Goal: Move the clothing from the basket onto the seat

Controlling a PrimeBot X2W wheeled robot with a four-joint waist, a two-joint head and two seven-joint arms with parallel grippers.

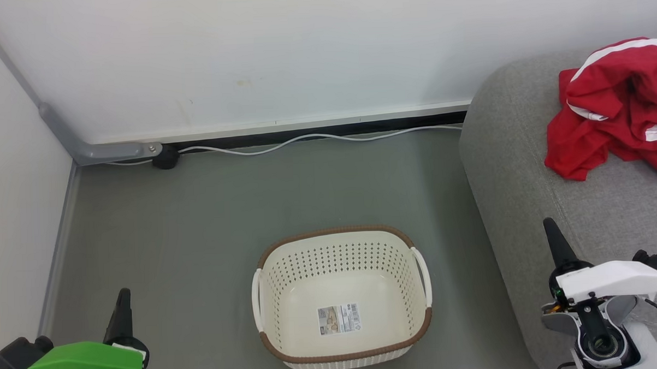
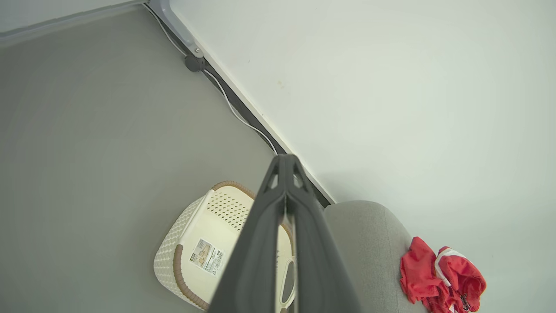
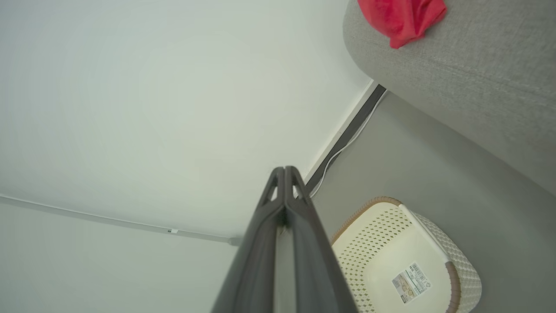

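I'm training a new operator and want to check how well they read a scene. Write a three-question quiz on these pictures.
1. True or false: the basket holds no clothing.
2. Where does the red clothing lie? A) draped over the basket's handle B) on the grey seat C) inside the basket
3. Fill in: the left gripper and the right gripper are both ___ (open or shut).
Key: 1 true; 2 B; 3 shut.

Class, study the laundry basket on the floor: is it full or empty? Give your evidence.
Empty. The basket shows its bare base and sticker; the red clothing lies crumpled on the grey seat.
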